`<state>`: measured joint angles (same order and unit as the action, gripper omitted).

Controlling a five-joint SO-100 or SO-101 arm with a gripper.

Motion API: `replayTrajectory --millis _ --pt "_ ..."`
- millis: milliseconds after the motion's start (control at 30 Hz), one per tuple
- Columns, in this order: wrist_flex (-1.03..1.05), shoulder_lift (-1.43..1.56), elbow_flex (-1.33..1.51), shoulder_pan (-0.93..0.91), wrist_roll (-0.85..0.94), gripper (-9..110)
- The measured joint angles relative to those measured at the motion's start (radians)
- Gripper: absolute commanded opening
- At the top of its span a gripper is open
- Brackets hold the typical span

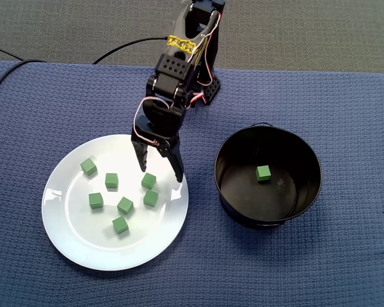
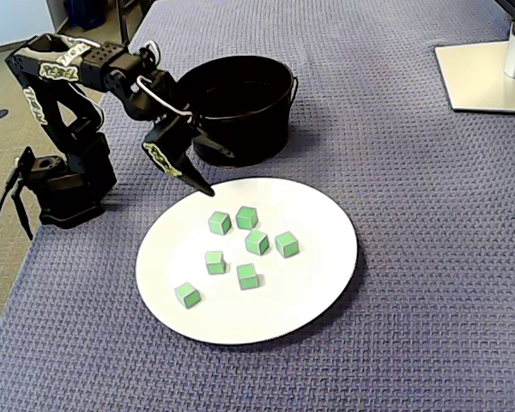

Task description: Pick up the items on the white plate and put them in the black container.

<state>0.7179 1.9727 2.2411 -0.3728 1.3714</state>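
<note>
Several small green cubes (image 1: 125, 204) (image 2: 257, 242) lie scattered on the white plate (image 1: 70, 224) (image 2: 313, 223). To the plate's right in a fixed view stands the black container (image 1: 243, 217) (image 2: 257, 142), which holds one green cube (image 1: 263, 173). My gripper (image 1: 161, 173) (image 2: 223, 176) points down over the plate's edge nearest the arm. It is open with nothing between its fingers. One green cube (image 1: 148, 180) lies just under the gap between the fingertips.
The arm's base (image 1: 208, 86) (image 2: 60, 184) sits on the blue cloth behind the plate. A black cable (image 1: 6, 70) runs off at the left of a fixed view. A monitor stand (image 2: 485, 73) occupies the far right corner.
</note>
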Motion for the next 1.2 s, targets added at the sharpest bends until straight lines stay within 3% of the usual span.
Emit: replayTrajectory --millis 633,1200 --pt "-0.198 -0.204 0.055 -0.071 0.026 32" --pt "-0.319 -0.245 0.137 -0.067 0.040 20"
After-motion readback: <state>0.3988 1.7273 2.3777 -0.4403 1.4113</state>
